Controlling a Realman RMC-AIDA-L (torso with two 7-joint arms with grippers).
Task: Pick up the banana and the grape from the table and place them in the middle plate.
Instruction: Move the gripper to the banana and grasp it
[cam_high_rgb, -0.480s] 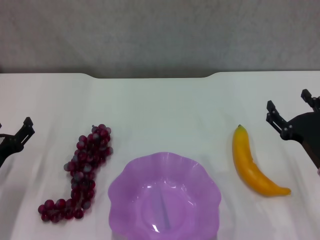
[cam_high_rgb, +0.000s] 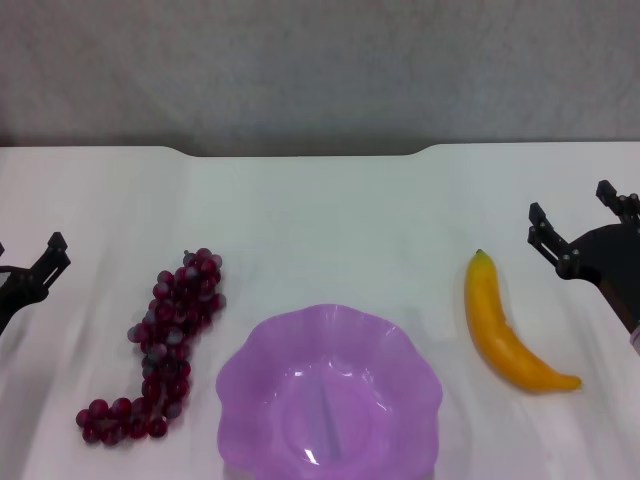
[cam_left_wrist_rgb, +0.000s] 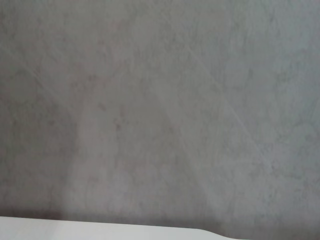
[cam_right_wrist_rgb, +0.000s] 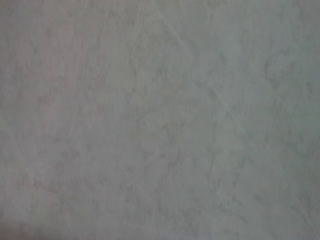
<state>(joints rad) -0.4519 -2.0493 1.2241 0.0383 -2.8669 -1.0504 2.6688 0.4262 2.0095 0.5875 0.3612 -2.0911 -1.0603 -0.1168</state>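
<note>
I see right gripper (cam_high_rgb: 580, 222) at banana's (cam_high_rgb: 503, 328) 2 o'clock, fingers spread wide, empty; left gripper (cam_high_rgb: 30, 272) at grape's (cam_high_rgb: 160, 338) 9 o'clock, fingers' spread unclear.

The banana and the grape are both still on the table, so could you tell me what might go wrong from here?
The banana is smooth and curved, so the open right gripper beside it might let it slip or roll. The grape is a long, loose bunch; gripped at one end by the left gripper, it could dangle and catch the middle plate on its wavy rim, nudging the plate or trailing over its edge.
</note>
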